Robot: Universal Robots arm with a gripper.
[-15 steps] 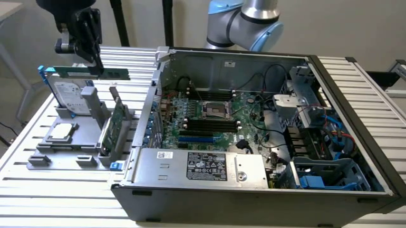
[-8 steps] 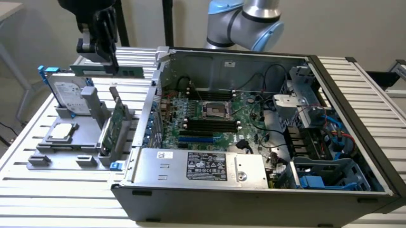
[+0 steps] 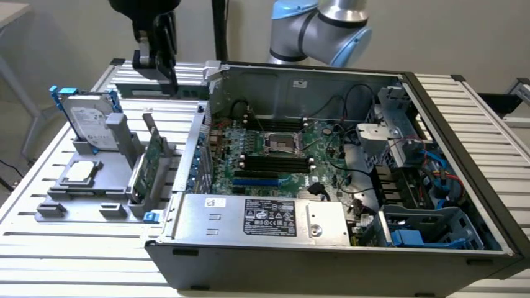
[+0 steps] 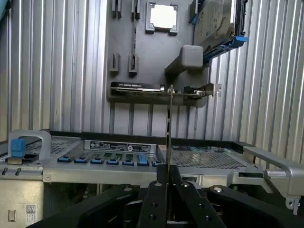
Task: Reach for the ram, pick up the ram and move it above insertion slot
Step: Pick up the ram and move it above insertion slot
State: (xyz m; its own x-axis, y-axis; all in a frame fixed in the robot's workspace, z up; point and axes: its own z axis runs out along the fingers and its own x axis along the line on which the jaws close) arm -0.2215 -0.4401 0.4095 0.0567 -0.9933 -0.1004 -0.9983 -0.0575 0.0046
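Ribbed aluminium counter (image 3: pixel 74 242) carries our open computer case (image 3: pixel 331 254); above its rear wall, our gripper (image 4: pixel 169 187) jaws pinch the ram (image 4: pixel 170 128) edge-on. That thin grip could let it tilt and miss the slot.

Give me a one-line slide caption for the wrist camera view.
Black gripper clamping the long, thin ram stick edge-on over the open grey computer case, with the grey parts fixture beyond.

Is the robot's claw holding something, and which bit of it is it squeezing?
Yes. The gripper pinches the ram, a thin stick seen edge-on, by about its middle, with the ends sticking out on both sides of the fingers.
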